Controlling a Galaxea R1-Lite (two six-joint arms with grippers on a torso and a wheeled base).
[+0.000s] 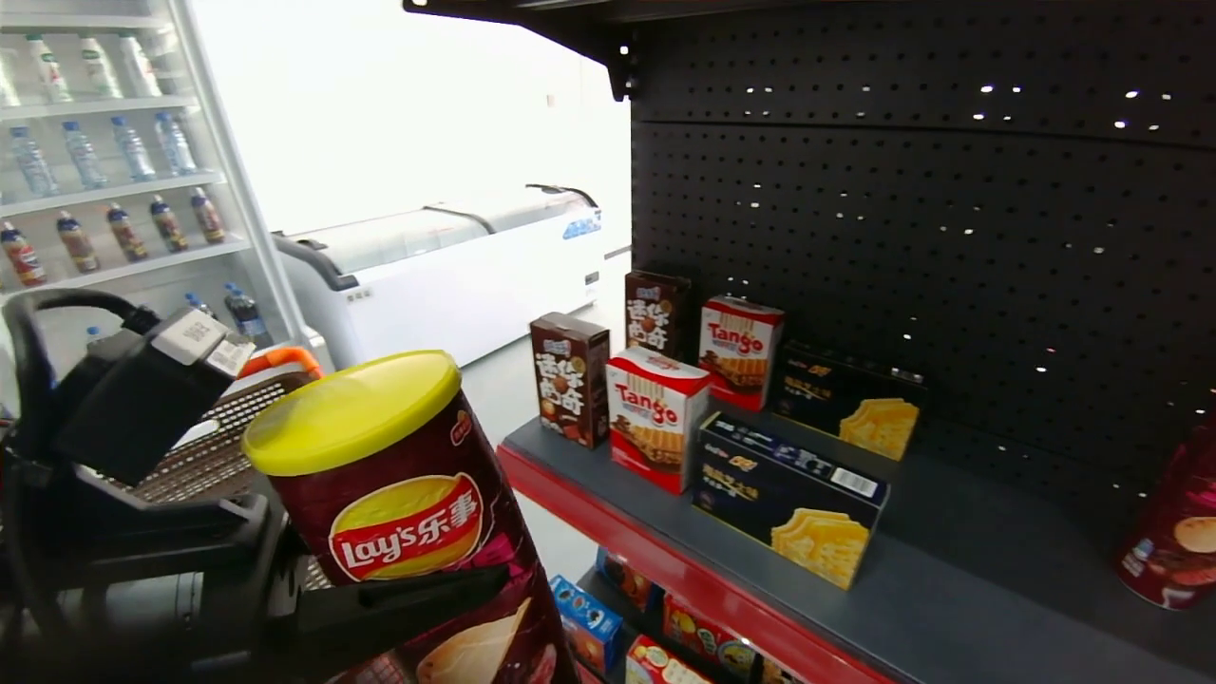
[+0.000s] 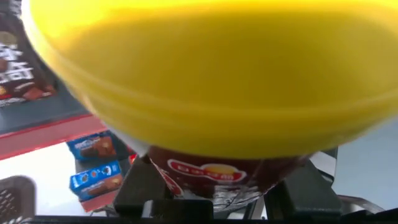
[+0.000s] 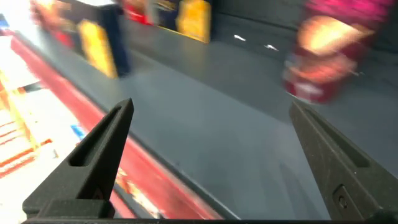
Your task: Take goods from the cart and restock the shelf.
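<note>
- Left gripper (image 2: 217, 196) clamped on chips can (image 1: 380, 475), upright, near left, just off the shelf (image 1: 950, 589) front edge.
- Right gripper (image 3: 214, 149) fingers apart over bare shelf; second can (image 1: 1173, 532) stands far right.

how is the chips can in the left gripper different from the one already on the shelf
The held can is clamped in the left gripper, off the shelf; the shelf can stands free at the shelf's far right. The held can shows its yellow lid; the shelf can's top is cut off. Both are dark red.
</note>
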